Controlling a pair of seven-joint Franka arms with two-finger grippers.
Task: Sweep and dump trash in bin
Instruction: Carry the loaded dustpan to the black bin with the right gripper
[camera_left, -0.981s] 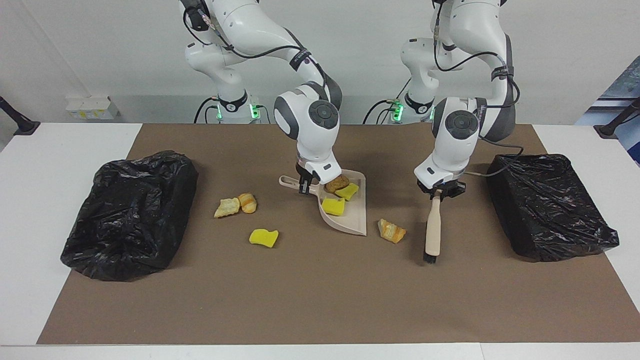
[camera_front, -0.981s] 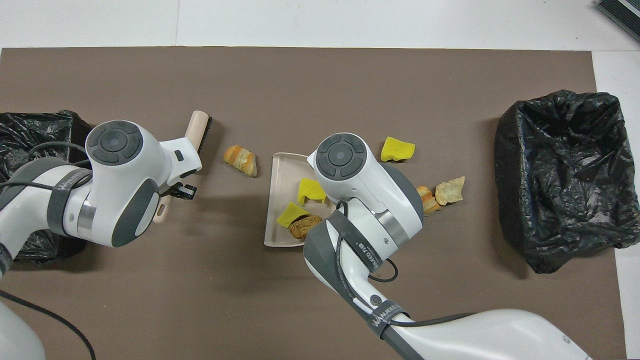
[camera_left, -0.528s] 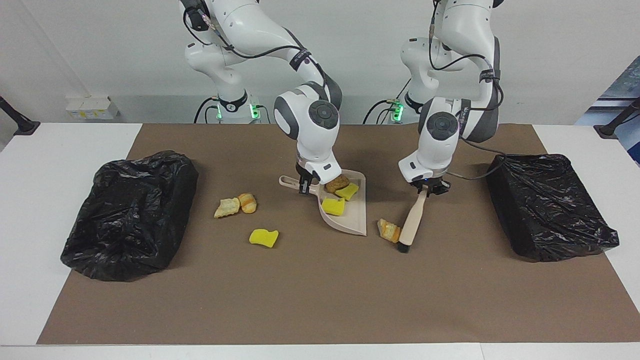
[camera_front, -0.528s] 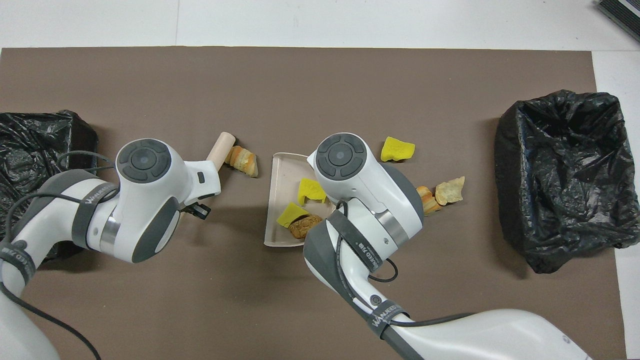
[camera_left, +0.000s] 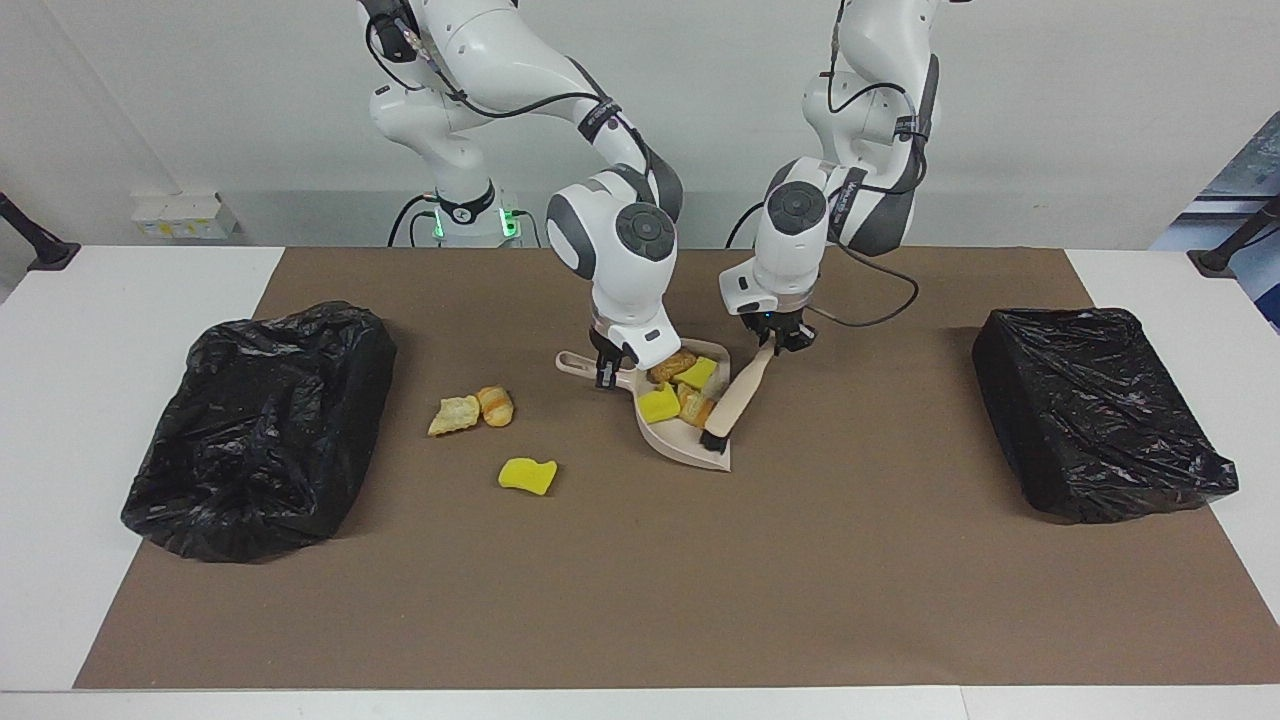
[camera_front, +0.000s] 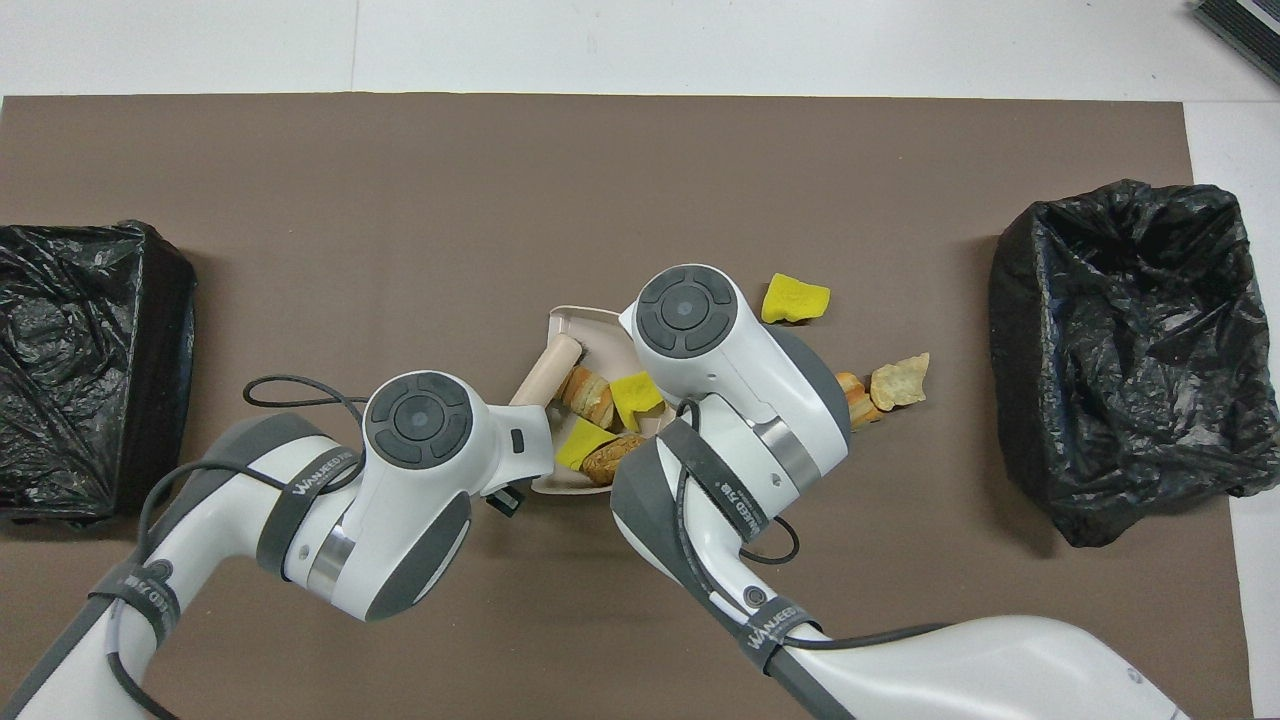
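Brush (camera_left: 735, 398) bristles inside dustpan (camera_left: 690, 452) against trash (camera_left: 676, 392)

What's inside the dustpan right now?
Inside the dustpan lie two yellow chunks, two brown bread pieces and the brush head. The left gripper hides its handle end.

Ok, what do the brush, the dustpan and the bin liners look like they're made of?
Brush: pale handle, probably unfinished wood, matte, with dark bristles. Dustpan: beige, smooth, moulded in one piece, likely plastic. Bin liners: thin black plastic film, crinkled and glossy with highlights.
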